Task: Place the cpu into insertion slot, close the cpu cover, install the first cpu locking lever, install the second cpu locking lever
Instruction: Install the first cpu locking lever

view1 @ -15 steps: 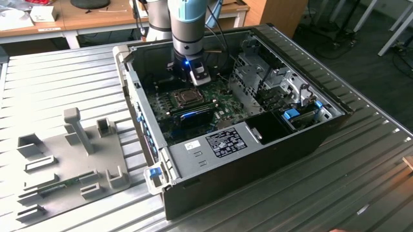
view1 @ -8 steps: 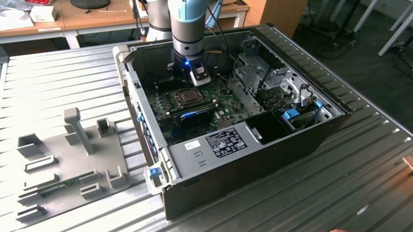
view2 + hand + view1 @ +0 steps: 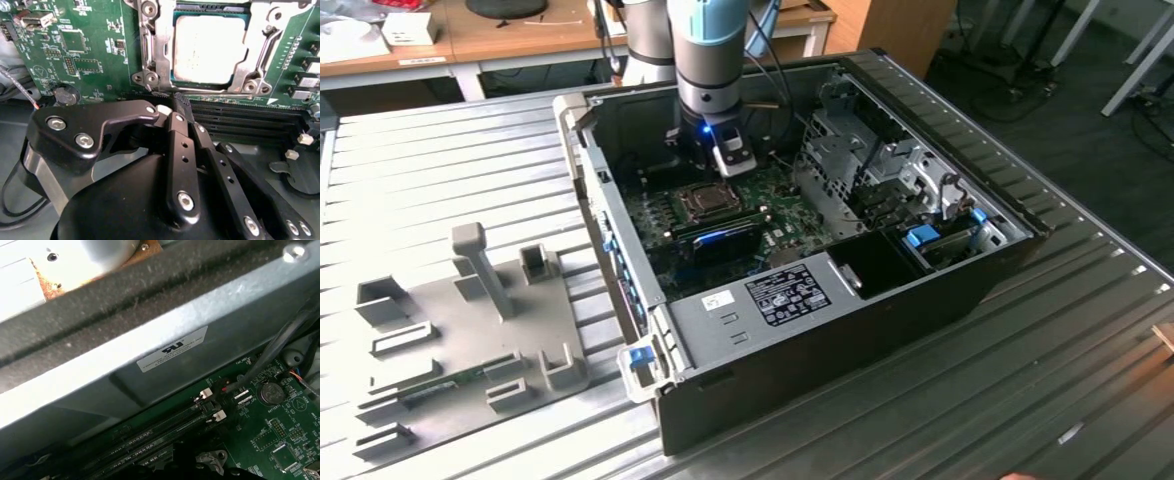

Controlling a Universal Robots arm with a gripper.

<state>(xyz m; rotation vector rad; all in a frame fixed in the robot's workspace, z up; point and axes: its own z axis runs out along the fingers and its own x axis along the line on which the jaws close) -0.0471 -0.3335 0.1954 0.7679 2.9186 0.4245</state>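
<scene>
The cpu (image 3: 210, 47), a dull silver square, lies in the insertion slot (image 3: 708, 200) on the green board. The cpu cover (image 3: 161, 50), a shiny metal frame, lies flat around the chip's edges. In the second wrist view my gripper (image 3: 180, 104) hangs just beside the socket's edge, over the black memory slots. Its black fingers (image 3: 182, 150) are pressed together with nothing visible between them. In the exterior view the gripper (image 3: 730, 160) reaches down into the open computer case, close behind the socket. I cannot make out how the locking levers stand.
Long memory slots (image 3: 245, 122) run beside the socket. The case wall (image 3: 150, 340) with a white sticker stands close by. A drive cage (image 3: 881, 170) fills the case on the exterior view's right. A grey fixture plate (image 3: 467, 320) with brackets lies at that view's left.
</scene>
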